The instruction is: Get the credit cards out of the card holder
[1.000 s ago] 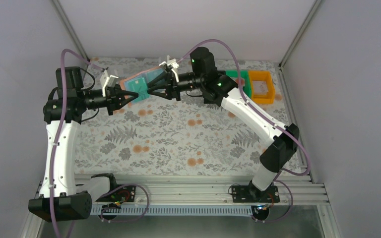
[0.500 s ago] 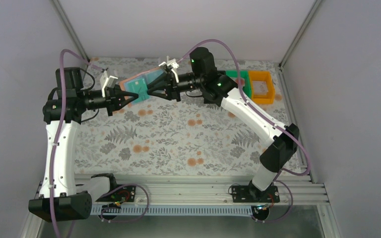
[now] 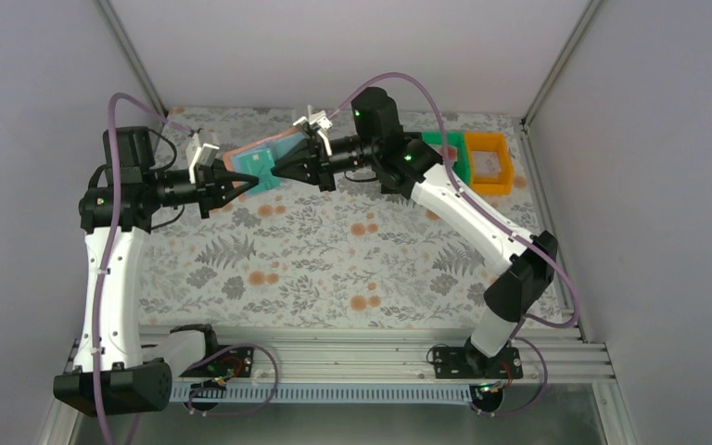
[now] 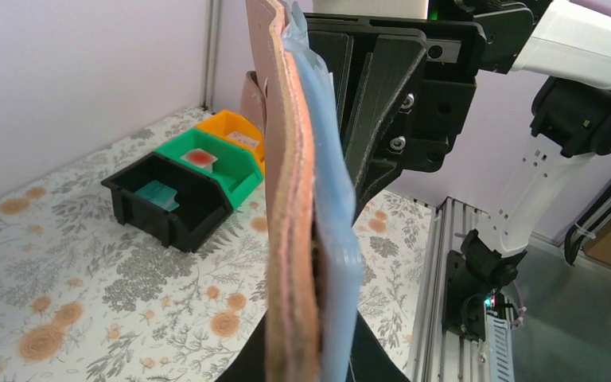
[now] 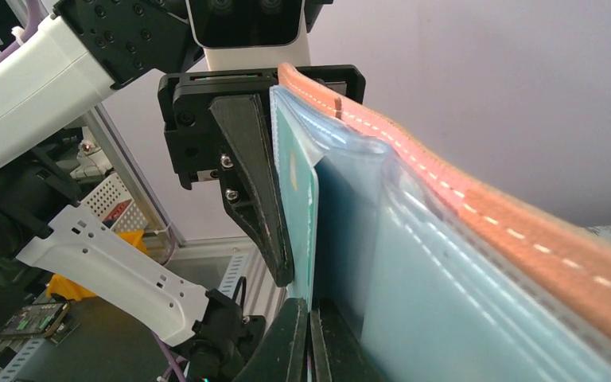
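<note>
My left gripper (image 3: 244,182) clamps the card holder (image 3: 258,156) while my right gripper (image 3: 276,173) pinches the teal card (image 5: 296,191) at its edge, so next I pull it straight out.

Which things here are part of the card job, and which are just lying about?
Job: card holder, held by left gripper; teal card, pinched by right gripper; cards in bins.
Lying about: black bin, green bin, orange bin.

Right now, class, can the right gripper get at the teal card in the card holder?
Probably yes: the left gripper holds the card holder up, and the right gripper looks shut on the exposed edge of the teal card.
</note>
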Robot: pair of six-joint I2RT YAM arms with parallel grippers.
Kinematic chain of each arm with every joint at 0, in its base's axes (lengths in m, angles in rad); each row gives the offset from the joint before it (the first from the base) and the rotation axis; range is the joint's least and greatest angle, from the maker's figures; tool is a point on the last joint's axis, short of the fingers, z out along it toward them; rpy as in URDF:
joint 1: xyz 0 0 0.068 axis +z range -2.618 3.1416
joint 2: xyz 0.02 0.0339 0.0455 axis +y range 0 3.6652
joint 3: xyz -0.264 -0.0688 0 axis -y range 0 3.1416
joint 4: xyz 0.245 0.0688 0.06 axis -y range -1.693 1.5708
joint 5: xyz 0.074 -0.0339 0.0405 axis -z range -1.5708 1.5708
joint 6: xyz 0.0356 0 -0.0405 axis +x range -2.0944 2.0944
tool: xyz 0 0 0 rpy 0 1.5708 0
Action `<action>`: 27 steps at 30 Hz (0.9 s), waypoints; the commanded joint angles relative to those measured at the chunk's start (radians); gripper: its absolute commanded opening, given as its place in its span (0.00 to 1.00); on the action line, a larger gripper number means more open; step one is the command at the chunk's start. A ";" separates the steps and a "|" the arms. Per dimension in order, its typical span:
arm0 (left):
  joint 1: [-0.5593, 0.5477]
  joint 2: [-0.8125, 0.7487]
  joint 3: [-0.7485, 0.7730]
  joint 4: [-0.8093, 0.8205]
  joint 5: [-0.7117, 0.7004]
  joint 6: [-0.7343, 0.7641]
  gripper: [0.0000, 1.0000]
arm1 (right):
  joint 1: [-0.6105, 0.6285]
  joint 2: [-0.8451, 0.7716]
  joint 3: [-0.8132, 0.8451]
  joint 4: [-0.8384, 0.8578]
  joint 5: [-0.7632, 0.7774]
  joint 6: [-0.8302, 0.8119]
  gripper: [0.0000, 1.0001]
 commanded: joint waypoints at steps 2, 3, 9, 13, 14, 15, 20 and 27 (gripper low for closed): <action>0.001 -0.014 0.015 0.012 0.061 0.024 0.16 | 0.007 -0.040 0.004 -0.041 0.030 -0.044 0.04; 0.001 -0.015 0.015 0.011 0.065 0.024 0.18 | 0.002 -0.045 0.003 -0.050 0.035 -0.051 0.04; 0.004 -0.013 0.012 0.010 0.074 0.026 0.23 | -0.018 -0.084 -0.008 -0.095 0.061 -0.082 0.04; 0.006 -0.012 0.011 0.007 0.076 0.027 0.23 | -0.025 -0.105 -0.030 -0.106 0.078 -0.094 0.04; 0.005 -0.012 0.011 0.008 0.080 0.027 0.22 | -0.026 -0.110 -0.034 -0.104 0.079 -0.095 0.04; 0.006 -0.012 0.010 0.007 0.082 0.027 0.22 | -0.027 -0.113 -0.036 -0.103 0.079 -0.096 0.04; 0.006 -0.011 0.011 0.007 0.084 0.028 0.12 | -0.028 -0.101 -0.025 -0.106 0.059 -0.089 0.04; 0.007 -0.009 0.011 0.003 0.086 0.033 0.02 | -0.029 -0.098 -0.030 -0.100 0.046 -0.090 0.10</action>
